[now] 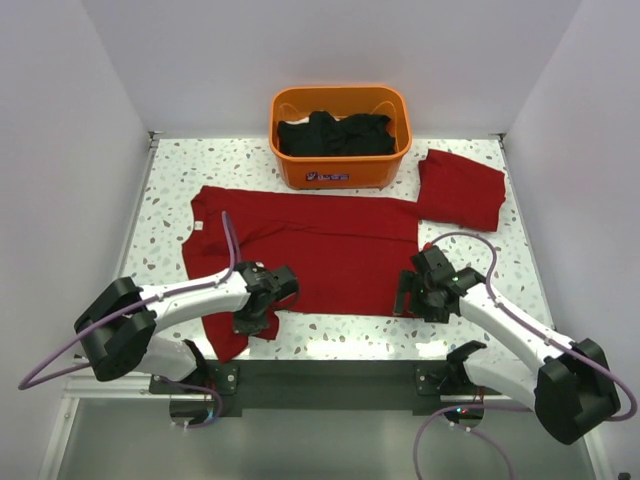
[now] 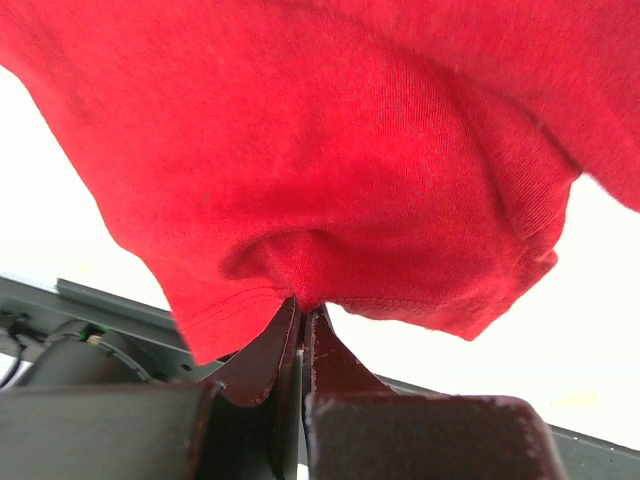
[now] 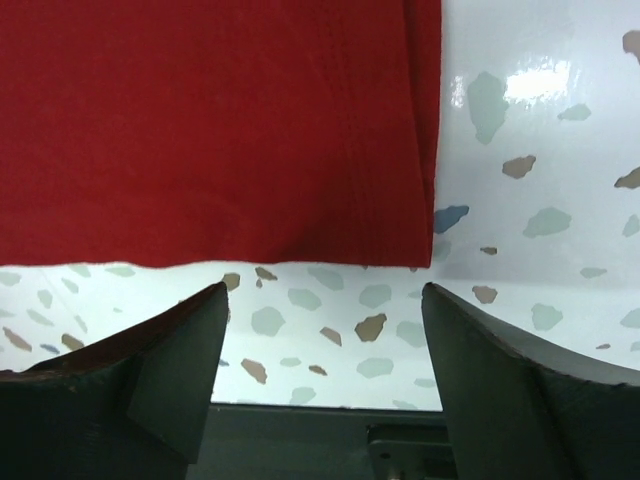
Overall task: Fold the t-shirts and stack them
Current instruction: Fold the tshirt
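A dark-red t-shirt lies spread across the middle of the table. A second t-shirt, folded, lies at the back right. My left gripper is at the spread shirt's near-left part. In the left wrist view it is shut on a bunched fold of the red cloth, near the hem. My right gripper is at the shirt's near-right corner. In the right wrist view it stands open over bare table, the shirt's hem just beyond its fingertips.
An orange basket with dark clothes in it stands at the back centre, just beyond the spread shirt's far edge. White walls close in the speckled table on both sides. The table's near edge and a metal rail lie just behind the grippers.
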Tool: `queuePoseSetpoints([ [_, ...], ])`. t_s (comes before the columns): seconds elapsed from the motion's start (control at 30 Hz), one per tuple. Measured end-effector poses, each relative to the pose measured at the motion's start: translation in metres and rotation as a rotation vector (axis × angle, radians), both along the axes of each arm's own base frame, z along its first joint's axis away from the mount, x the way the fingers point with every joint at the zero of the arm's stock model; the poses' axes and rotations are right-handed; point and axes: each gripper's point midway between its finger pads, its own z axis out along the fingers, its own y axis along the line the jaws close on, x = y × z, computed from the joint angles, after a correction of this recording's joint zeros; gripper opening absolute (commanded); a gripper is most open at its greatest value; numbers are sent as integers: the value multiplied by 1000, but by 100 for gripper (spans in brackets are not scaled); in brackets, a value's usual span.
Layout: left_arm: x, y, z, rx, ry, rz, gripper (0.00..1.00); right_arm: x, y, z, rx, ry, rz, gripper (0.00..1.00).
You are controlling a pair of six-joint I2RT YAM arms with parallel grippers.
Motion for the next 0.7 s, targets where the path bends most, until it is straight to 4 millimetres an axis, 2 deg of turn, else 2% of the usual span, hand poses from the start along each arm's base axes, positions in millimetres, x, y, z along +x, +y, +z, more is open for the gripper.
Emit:
queuePoseSetpoints([
  [0.13,8,3,6,8,-7,2,0,5,1,-10,-6,1,-33,78],
  [0.23,11,8,7,28,1,-1,0,10,3,-14,-3,-1,-49,68],
  [0.27,12,10,7,37,5,-2,0,12,4,-14,1,-7,-54,53],
  [0.33,14,12,7,50,9,-10,0,16,5,-15,4,-16,-63,41],
  [0.37,15,12,8,54,7,-12,0,18,5,-16,1,-20,-67,29],
  [0.43,18,12,11,55,2,-15,0,19,5,-16,-2,-27,-73,19],
  [0.47,20,12,12,56,-3,-17,0,19,4,-17,-5,-27,-75,8],
  [0.5,22,12,14,56,-5,-18,0,19,4,-17,-7,-28,-73,7],
  [0.53,24,13,15,57,-8,-18,0,20,3,-17,-7,-30,-75,0],
  [0.7,36,13,24,62,-23,-47,0,21,2,-15,-13,-41,-70,0],
])
